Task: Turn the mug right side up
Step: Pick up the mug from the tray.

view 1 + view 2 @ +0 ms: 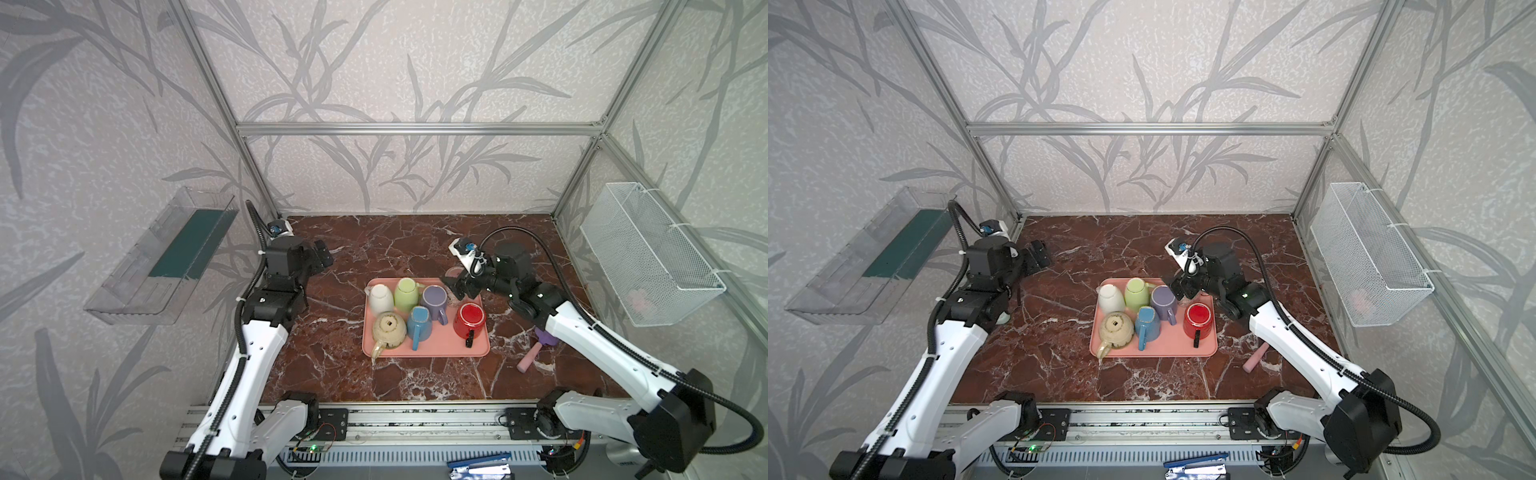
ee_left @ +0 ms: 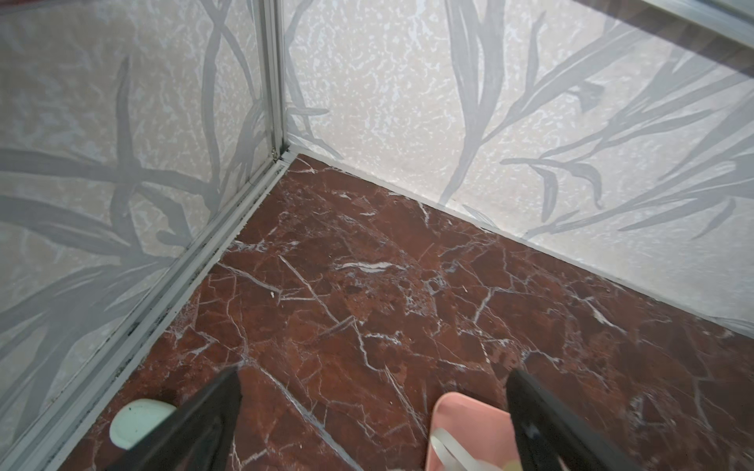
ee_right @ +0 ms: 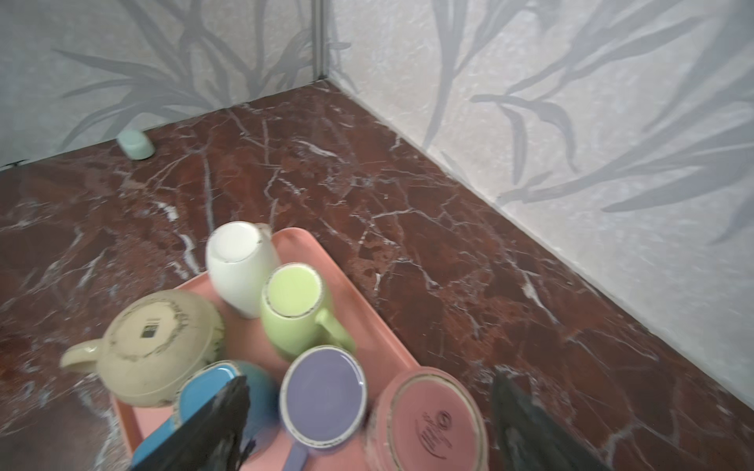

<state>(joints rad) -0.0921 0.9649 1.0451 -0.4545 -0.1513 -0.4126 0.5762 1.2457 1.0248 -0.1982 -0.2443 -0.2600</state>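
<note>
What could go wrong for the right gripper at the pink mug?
1. The purple mug also sits below the open right gripper, beside the upside-down pink mug: closing down there could pinch or knock both.
2. Mugs crowd the tray; swinging the pink mug over may strike the green mug.

- Both top views hang high above the near edge of the bench (image 1: 374,249), tilted down toward the back wall. They take in almost the same scene: both arms, the pink tray (image 1: 440,353) and the side walls.
- The left wrist view sits low and close over the bench and faces the back left corner past the left pincer (image 2: 375,372).
- The right wrist view looks down from close above the tray past the right pincer (image 3: 372,375), toward that same corner.
- Both wrist views share the tray and a pale green cup (image 3: 135,144).
</note>
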